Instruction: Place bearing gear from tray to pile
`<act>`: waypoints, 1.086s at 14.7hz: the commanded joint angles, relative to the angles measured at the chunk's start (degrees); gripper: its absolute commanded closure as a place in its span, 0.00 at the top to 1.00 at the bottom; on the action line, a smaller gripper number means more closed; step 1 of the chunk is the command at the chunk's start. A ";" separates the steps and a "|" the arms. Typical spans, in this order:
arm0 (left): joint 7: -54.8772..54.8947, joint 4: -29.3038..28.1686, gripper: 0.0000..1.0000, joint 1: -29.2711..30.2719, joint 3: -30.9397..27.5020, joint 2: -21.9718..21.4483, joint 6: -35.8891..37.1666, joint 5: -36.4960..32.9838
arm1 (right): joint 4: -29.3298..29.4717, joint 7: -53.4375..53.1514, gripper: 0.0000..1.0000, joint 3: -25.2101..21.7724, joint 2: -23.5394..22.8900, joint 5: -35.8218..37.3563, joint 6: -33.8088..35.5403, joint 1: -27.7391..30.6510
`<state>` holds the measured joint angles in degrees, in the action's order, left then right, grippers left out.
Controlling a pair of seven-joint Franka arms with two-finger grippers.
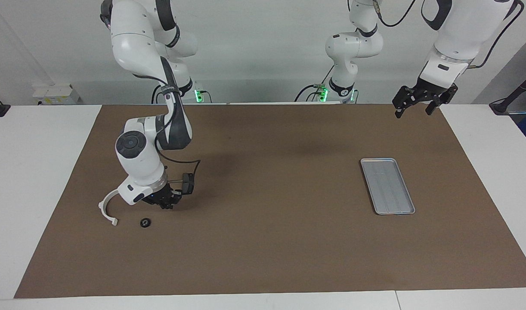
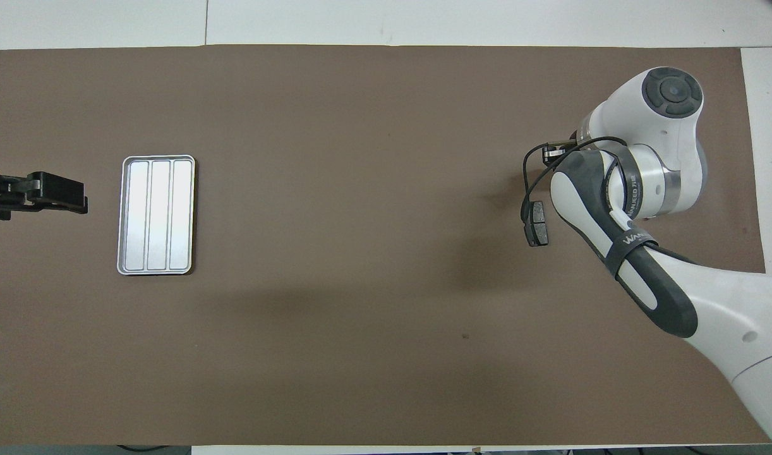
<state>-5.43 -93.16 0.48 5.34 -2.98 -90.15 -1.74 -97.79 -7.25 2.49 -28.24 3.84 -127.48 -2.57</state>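
Note:
The silver ribbed tray (image 1: 388, 186) (image 2: 156, 215) lies toward the left arm's end of the table with nothing in it. A small black bearing gear (image 1: 145, 222) rests on the mat beside the white half-ring bracket (image 1: 106, 209) of the pile. My right gripper (image 1: 166, 205) hangs low and shut over the pile, between the gear and a dark pad (image 1: 187, 183) (image 2: 537, 222). Whether its fingertips pinch anything does not show. The right arm hides the rest of the pile in the overhead view. My left gripper (image 1: 420, 104) (image 2: 57, 196) waits open in the air near the tray.
A brown mat (image 1: 267, 241) covers most of the white table (image 1: 39, 172). A black cable (image 1: 190, 165) loops from the right wrist down to the gripper.

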 commanded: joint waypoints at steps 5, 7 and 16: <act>0.50 -1.23 1.00 0.31 0.11 -1.59 0.59 0.78 | -0.21 1.71 0.00 0.85 -2.17 0.20 -4.70 1.43; 0.50 -1.23 1.00 0.31 0.11 -1.59 0.59 0.78 | -0.21 1.45 0.24 0.85 -2.17 0.20 -4.70 1.34; 0.94 -1.15 1.00 0.14 0.11 -1.68 0.24 0.78 | -0.12 1.27 1.00 0.85 2.13 0.20 -1.36 0.99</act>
<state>-5.42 -93.16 0.48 5.36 -2.99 -90.14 -1.73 -97.41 -7.09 2.69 -27.88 3.88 -130.05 -2.23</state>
